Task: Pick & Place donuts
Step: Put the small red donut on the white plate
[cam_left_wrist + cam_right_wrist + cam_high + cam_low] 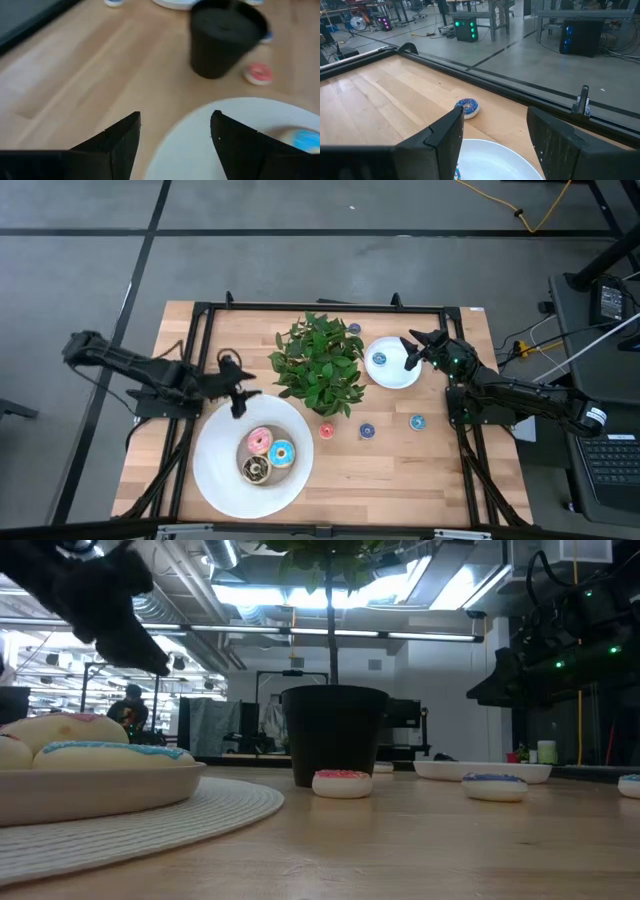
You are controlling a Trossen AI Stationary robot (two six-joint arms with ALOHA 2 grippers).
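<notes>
Three larger donuts lie on the big white plate [225, 480]: pink [260, 442], light blue [281, 452] and chocolate [256, 469]. A tiny blue donut [379, 359] lies on the small white plate [400, 375]. Tiny red [326, 430], blue [367, 431] and teal [416, 421] donuts lie on the table, and another blue one [355, 329] lies near the far edge. My left gripper [240, 400] is open and empty above the big plate's far rim [200, 125]. My right gripper [412, 350] is open and empty over the small plate [490, 160].
A potted green plant [318, 365] in a black pot [222, 42] stands mid-table between the two plates. A black frame runs around the table's edges [200, 315]. Bare wood lies along the near right [400, 480].
</notes>
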